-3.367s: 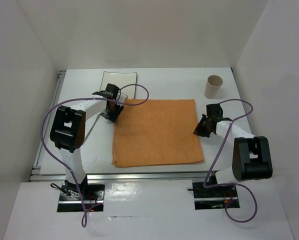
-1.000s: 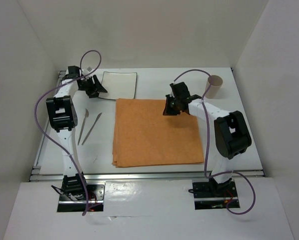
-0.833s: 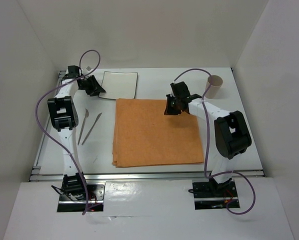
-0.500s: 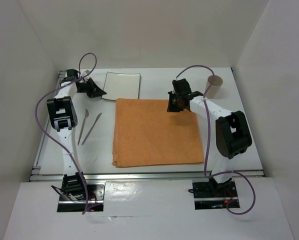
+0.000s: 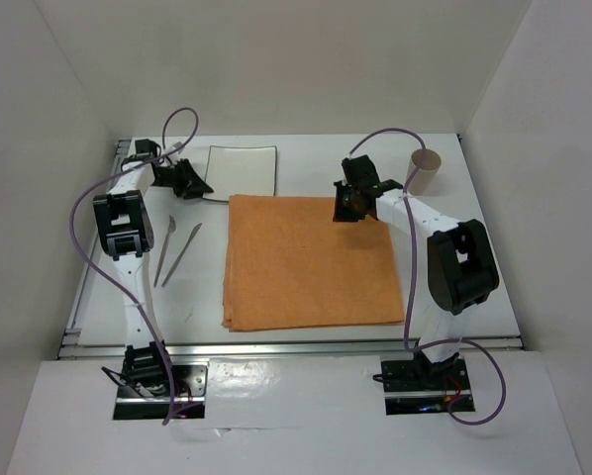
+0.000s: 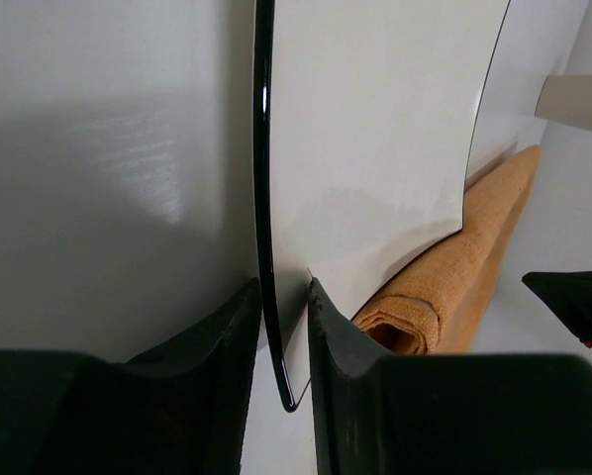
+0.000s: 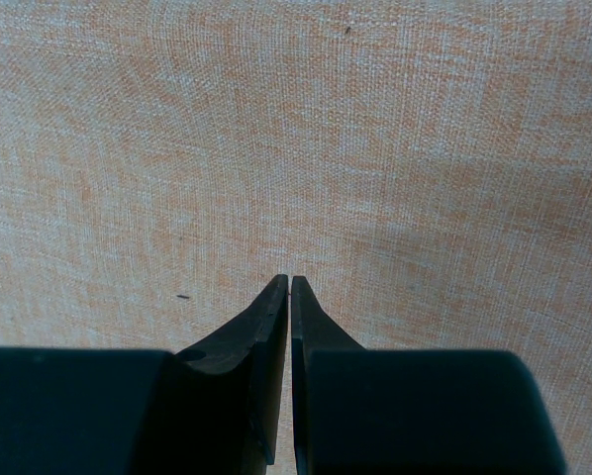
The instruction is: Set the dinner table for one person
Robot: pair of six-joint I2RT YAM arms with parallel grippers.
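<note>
The dinner table (image 5: 306,158) is a white top with metal rails. A square white plate (image 5: 244,170) with a dark rim lies at its far left. My left gripper (image 5: 195,184) sits at the plate's left edge. In the left wrist view its jaws (image 6: 284,297) straddle the plate (image 6: 375,148) rim, slightly apart, with a gap on the right side. An orange cloth (image 5: 311,262) covers the middle. My right gripper (image 5: 347,210) hovers over the cloth's far edge, and the right wrist view shows it (image 7: 290,279) shut with nothing in it, over the cloth (image 7: 425,148).
A beige cup (image 5: 422,173) stands upright at the far right, close to the right arm. Two slim utensils (image 5: 165,252) (image 5: 182,252) lie side by side left of the cloth. The folded cloth edge (image 6: 444,297) lies just in front of the plate.
The left gripper shut on the plate's left rim and then parted a little. The plate slid slightly right. The right gripper drifted a little toward the cloth's far edge.
</note>
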